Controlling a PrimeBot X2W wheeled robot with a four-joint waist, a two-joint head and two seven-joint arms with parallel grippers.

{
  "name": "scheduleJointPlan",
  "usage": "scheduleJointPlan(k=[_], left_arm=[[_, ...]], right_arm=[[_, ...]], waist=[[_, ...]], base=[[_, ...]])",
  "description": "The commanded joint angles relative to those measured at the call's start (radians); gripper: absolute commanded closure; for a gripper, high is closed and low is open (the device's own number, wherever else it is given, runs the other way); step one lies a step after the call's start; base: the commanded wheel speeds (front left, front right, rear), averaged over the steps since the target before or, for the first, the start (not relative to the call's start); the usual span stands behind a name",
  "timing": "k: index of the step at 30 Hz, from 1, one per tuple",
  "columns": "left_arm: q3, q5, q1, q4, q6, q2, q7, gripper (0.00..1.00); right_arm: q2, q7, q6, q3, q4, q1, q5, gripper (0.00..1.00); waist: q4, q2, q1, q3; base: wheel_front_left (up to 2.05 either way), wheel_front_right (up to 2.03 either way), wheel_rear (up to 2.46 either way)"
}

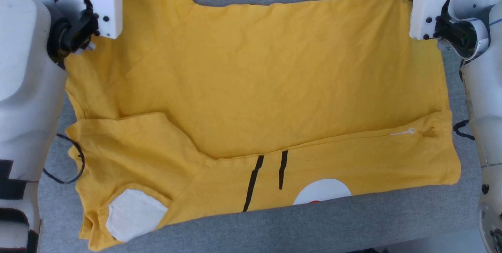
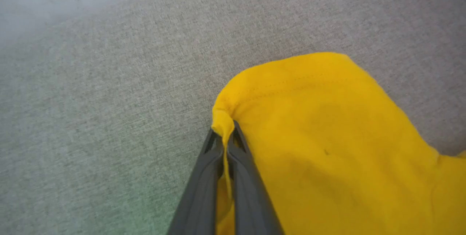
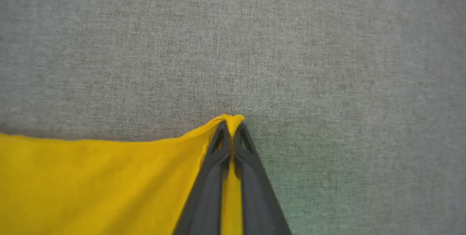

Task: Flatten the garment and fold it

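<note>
the shirt [image 1: 251, 80] lies spread out on the grey cloth-covered surface [image 1: 313, 221], with its length running left to right. most of what shows is plain yellow. along the near edge a strip of the printed side is exposed, with two thin black lines [image 1: 266, 178] and a white patch with a bit of red [image 1: 321, 194]. a sleeve at the near left carries another white patch [image 1: 133, 213], and a second sleeve reaches away at the far left.

the left tool [image 2: 224, 136] is pinched closed on a stitched edge of the shirt at the far left, with yellow cloth bunched between its dark fingers [image 2: 204, 184]. the right tool [image 3: 231, 127] is closing on the far right corner, with a small tuft of cloth poking past its tips. a thin black cable [image 1: 70, 162] curls on the surface just beside the near left sleeve.
</note>
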Motion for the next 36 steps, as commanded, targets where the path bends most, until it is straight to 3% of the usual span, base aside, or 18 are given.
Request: scheduleJointPlan(k=[1,5,10,19,28,36], left_arm=[[-0.011,-0.003,0.017,0.014,-0.008,-0.001,-0.017,1.00],[-0.012,0.003,0.043,0.014,-0.025,-0.004,-0.111,1.00],[0.002,0.002,0.123,-0.003,-0.043,-0.005,-0.304,1.00],[0.065,-0.092,0.445,-0.163,-0.041,-0.031,-0.591,1.00],[0.102,-0.168,0.767,-0.330,0.028,-0.023,-0.643,1.00],[0.094,-0.223,0.949,-0.374,0.063,-0.029,-0.619,1.00]], right_arm=[[0.008,0.019,-0.001,-0.005,0.027,0.025,-0.020,1.00],[0.012,-0.030,-0.001,-0.015,-0.003,0.062,-0.039,1.00],[-0.009,-0.174,-0.001,0.006,-0.076,0.164,-0.013,1.00],[-0.055,-0.442,-0.001,0.008,-0.247,0.441,0.082,1.00],[-0.086,-0.560,-0.001,-0.026,-0.351,0.668,0.116,1.00],[-0.114,-0.447,-0.001,-0.054,-0.349,0.803,0.088,1.00]], waist=[[0.010,0.0000,0.0000,-0.007],[0.015,0.0000,0.0000,-0.045],[0.029,0.0000,0.0000,-0.128],[0.078,0.0000,0.0000,-0.312],[0.122,0.0000,0.0000,-0.405],[0.147,0.0000,0.0000,-0.437]], base=[[0.00,0.00,0.00],[0.00,0.00,0.00],[0.00,0.00,0.00],[0.00,0.00,0.00],[0.00,0.00,0.00],[0.00,0.00,0.00]])
